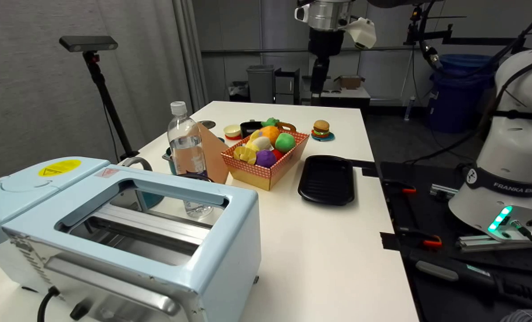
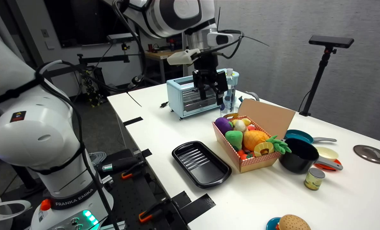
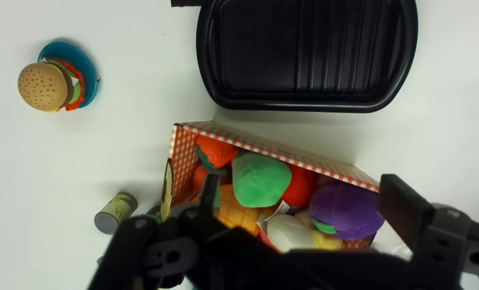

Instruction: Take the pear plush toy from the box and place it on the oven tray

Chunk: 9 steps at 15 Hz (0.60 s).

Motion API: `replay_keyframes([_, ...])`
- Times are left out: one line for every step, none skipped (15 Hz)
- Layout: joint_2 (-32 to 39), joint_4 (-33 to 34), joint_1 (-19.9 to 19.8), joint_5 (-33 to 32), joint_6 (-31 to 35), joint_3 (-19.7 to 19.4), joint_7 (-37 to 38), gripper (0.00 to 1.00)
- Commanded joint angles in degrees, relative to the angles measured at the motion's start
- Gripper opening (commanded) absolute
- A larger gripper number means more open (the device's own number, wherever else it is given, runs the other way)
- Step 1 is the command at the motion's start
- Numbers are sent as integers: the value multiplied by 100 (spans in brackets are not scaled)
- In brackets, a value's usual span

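The green pear plush toy (image 3: 260,180) lies in the box among other plush toys, against the wall nearest the tray. The pear also shows in both exterior views (image 1: 285,142) (image 2: 234,140). The box (image 2: 225,147) is open-topped with a red-checked rim and its lid folded back; it shows in the wrist view too (image 3: 279,152). The black oven tray (image 3: 300,105) lies beside the box and holds nothing; it shows in both exterior views (image 1: 327,200) (image 2: 190,176). My gripper (image 3: 302,181) is open and empty, well above the box. It points down in both exterior views (image 1: 317,91) (image 2: 211,97).
A purple plush (image 3: 346,211) and an orange pineapple plush (image 2: 254,140) share the box. A water bottle (image 1: 189,156) and a pale blue toaster oven (image 1: 230,232) stand near it. A black pot (image 2: 298,156), a can (image 2: 314,179) and a toy burger (image 3: 44,86) are around.
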Motion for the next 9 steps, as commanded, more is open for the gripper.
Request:
replay_keyframes([440, 274, 32, 110, 170, -198, -407, 100])
replay_keyframes([542, 319, 41, 120, 198, -224, -492, 100])
replay_keyframes([663, 382, 51, 127, 217, -241, -584, 100])
replay_keyframes([795, 447, 58, 131, 236, -250, -665, 100])
replay_keyframes([937, 521, 68, 133, 270, -252, -740, 100])
replay_keyframes([1064, 592, 75, 139, 302, -250, -810, 100])
replay_keyframes([1224, 679, 85, 148, 333, -242, -869, 100])
replay_keyframes([1359, 756, 93, 148, 360, -236, -922, 100])
replay_keyframes([1517, 855, 105, 154, 392, -229, -975, 100])
